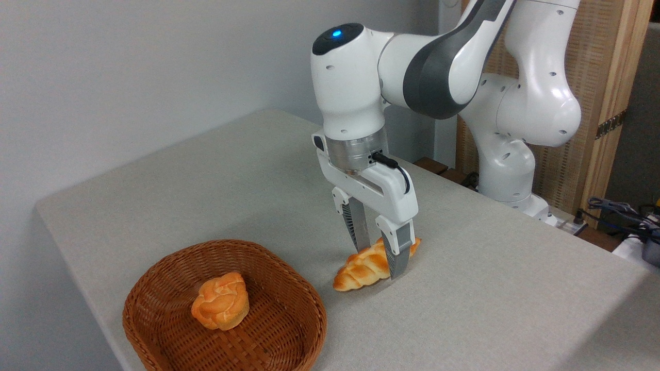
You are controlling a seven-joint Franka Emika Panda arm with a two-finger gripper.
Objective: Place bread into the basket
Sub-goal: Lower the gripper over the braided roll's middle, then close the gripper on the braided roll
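The bread [358, 271], a long braided golden-orange loaf with pointed ends, lies on the grey table just right of the basket [170, 256]. That basket is shallow brown wicker and stands at the front left. My gripper [379, 263] is down over the loaf's right half, open, with one finger behind the loaf and one in front. The front finger covers part of the loaf. The loaf rests on the tabletop.
A small round orange knotted bun [220, 307] sits inside the basket. The table's left edge and front corner run close to the basket. The arm's base [508, 175] stands at the back right, with cables [619, 211] and a wooden panel behind it.
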